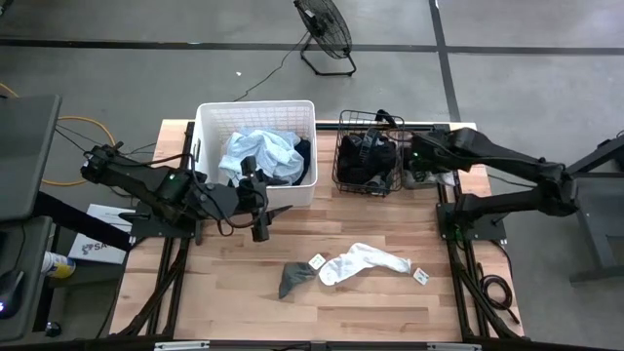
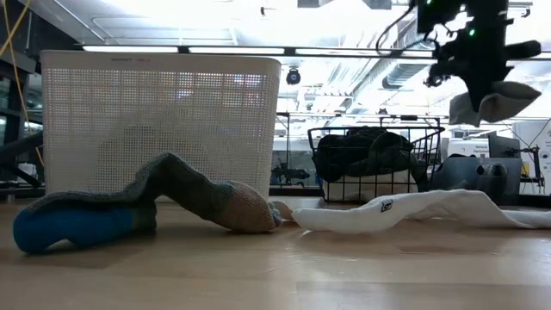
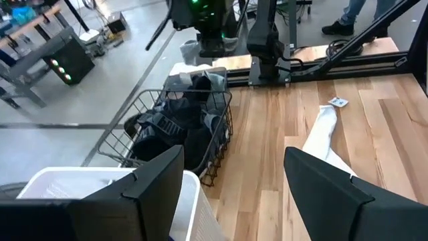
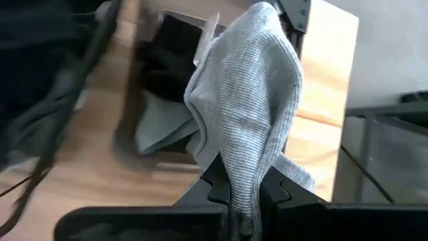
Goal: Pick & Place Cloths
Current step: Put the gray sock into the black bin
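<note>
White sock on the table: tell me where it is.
In the high view the white sock lies flat at centre-right, front of the wire basket, with the grey sock just left.

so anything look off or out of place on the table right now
Two small white tags lie loose on the wood beside the white sock. A grey-blue sock lies crumpled near it. Nothing looks spilled or damaged.

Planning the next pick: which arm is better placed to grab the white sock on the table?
Left. Its gripper is open, empty and nearer the white sock; the right gripper is shut on a grey cloth.
</note>
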Controlling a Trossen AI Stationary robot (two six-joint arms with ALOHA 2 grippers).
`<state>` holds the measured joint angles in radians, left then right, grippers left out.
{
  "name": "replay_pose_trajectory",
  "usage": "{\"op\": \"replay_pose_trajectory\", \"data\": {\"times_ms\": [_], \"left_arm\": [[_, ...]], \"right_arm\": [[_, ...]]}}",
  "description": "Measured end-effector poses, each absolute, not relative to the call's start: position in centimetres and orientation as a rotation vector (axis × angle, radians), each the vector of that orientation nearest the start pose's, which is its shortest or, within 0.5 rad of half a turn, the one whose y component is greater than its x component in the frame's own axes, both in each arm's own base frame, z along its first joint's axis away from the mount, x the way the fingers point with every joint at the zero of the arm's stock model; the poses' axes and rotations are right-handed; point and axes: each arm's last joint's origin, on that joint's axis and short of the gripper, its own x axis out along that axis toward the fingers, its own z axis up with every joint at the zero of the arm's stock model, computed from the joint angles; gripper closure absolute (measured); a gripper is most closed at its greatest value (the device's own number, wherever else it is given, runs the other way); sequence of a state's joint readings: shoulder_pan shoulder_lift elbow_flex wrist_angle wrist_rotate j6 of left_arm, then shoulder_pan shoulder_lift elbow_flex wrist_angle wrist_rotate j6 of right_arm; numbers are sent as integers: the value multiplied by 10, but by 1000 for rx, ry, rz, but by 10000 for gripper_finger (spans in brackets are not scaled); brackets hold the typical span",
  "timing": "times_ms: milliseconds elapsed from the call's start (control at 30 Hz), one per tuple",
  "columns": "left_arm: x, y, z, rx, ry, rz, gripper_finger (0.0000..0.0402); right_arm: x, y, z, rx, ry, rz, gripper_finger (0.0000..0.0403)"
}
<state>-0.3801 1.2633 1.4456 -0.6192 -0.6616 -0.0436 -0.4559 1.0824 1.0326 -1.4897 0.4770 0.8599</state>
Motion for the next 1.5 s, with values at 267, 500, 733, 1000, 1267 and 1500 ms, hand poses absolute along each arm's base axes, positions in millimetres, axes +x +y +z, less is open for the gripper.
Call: {"op": "replay_pose_trajectory", "data": {"times_ms": [267,500,733,1000,1267,1500], "left_arm": [[240,-77,418,167,391,283,147],[240,-77,418,167,399,281,147],[239,-77,416,149,408,286,147],[239,-76,415,142,419,289,147],[238,-76,415,138,424,291,147],[238,-76,415,138,424,291,147]], "right_arm": [[131,-112,265,677,1134,-1428,391],[126,-136,250,792,1007,-1466,392],[120,-149,226,894,898,-1463,392],[112,-157,207,959,781,-1538,392],[108,-161,179,1094,661,-1578,392],[109,-167,168,1158,563,-1606,390]]}}
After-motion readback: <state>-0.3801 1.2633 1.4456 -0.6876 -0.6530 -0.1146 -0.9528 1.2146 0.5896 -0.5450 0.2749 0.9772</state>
